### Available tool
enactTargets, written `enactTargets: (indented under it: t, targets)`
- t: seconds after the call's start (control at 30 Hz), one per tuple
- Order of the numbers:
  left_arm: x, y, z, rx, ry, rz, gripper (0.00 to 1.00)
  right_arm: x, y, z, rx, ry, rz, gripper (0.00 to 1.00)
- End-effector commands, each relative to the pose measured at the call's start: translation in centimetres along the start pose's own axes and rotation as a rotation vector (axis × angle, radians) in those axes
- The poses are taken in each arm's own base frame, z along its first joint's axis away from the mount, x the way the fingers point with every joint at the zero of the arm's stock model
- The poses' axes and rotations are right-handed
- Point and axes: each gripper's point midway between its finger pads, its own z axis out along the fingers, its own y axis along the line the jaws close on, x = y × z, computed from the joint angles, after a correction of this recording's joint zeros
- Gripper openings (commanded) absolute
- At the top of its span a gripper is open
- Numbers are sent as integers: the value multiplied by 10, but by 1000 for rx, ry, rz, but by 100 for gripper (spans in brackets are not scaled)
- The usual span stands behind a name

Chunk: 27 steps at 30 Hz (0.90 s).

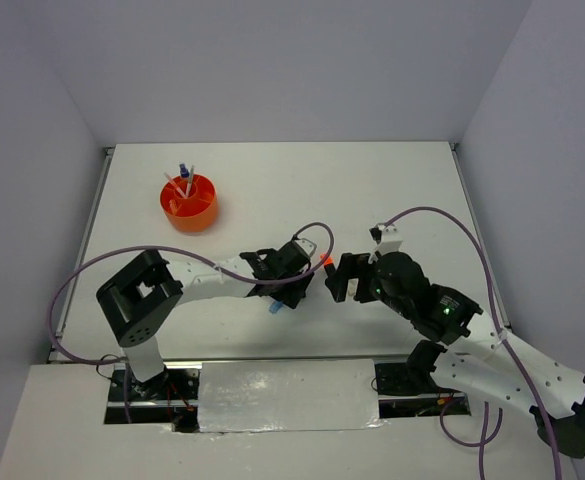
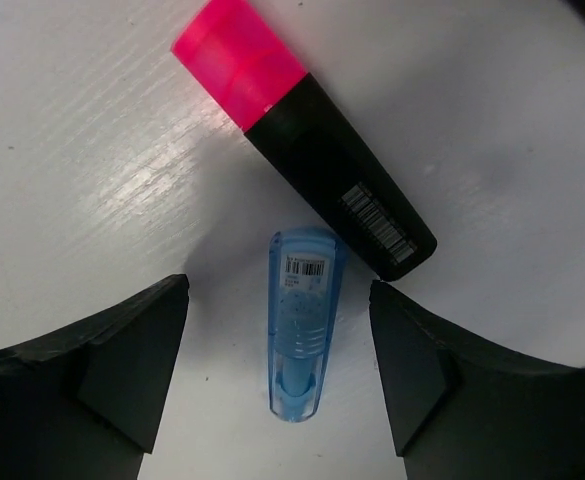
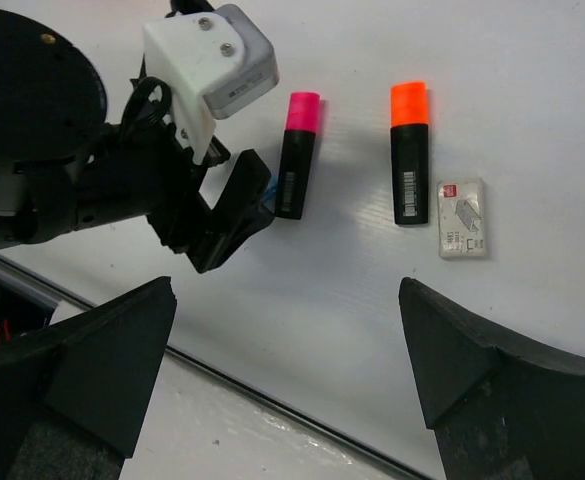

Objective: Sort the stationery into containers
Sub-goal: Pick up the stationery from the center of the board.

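Note:
A blue marker (image 2: pixel 300 330) lies flat on the white table between the fingers of my left gripper (image 2: pixel 277 370), which is open and straddles it low over the table. Its end shows in the top view (image 1: pixel 274 308) under that gripper (image 1: pixel 277 293). A pink-tipped black highlighter (image 2: pixel 302 130) lies just beyond, touching the marker's far end. In the right wrist view lie the pink highlighter (image 3: pixel 295 155), an orange-tipped highlighter (image 3: pixel 410 155) and a white eraser (image 3: pixel 462 218). My right gripper (image 3: pixel 287 370) is open and empty above the table. The orange cup (image 1: pixel 189 203) stands far left.
The orange cup holds several thin upright items, one blue-capped (image 1: pixel 183 171). My left arm's camera housing (image 3: pixel 212 55) and fingers (image 3: pixel 227 225) sit close to the left of my right gripper (image 1: pixel 338 280). The table's front edge (image 3: pixel 272 400) runs across the right wrist view.

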Motion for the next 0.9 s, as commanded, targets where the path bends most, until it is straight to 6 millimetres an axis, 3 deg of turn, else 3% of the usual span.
enactTargets:
  t: [0.0, 0.2, 0.23, 0.3, 0.33, 0.4, 0.5, 0.6, 0.63, 0.67, 0.7, 0.73, 0.77, 0.8, 0.87]
  targets:
    - [-12, -3, 7, -2, -22, 15, 83, -5, 6, 0, -35, -32, -12, 100]
    - [-3, 5, 10, -38, 3, 5, 59, -7, 5, -3, -36, -41, -18, 100]
    - [-2, 9, 10, -46, 8, 0, 46, -8, 5, -4, -37, -45, -17, 100]
    - [1, 15, 8, -62, 18, -4, 32, -8, 6, -4, -40, -45, -19, 100]
    - [2, 20, 7, -75, 23, -16, 18, -8, 6, -4, -42, -47, -19, 100]
    - [0, 28, -1, -92, 18, -32, 0, -9, 6, -5, -44, -48, -21, 100]
    - [-22, 49, -23, -109, -49, -109, 0, -9, 7, -5, -50, -54, -22, 100]
    - [-65, 89, -61, -140, -181, -263, 0, -8, 11, -3, -72, -51, -25, 100]
    - [-83, 115, -75, -155, -240, -345, 0, -8, 13, -2, -82, -54, -24, 100]
    - [-96, 128, -88, -150, -292, -396, 0, -8, 14, -1, -91, -52, -25, 100]
    - [-112, 145, -114, -141, -388, -490, 0, -8, 18, 0, -110, -54, -32, 100]
    - [-126, 179, -129, -157, -470, -587, 0, -6, 18, 1, -113, -50, -36, 100]
    - [-134, 196, -148, -147, -538, -678, 0, -5, 19, 2, -118, -46, -41, 100]
    - [-135, 235, -161, -168, -586, -775, 0, -5, 19, 3, -122, -47, -40, 100]
    - [-132, 276, -174, -216, -624, -913, 0, -3, 21, 3, -132, -38, -46, 100]
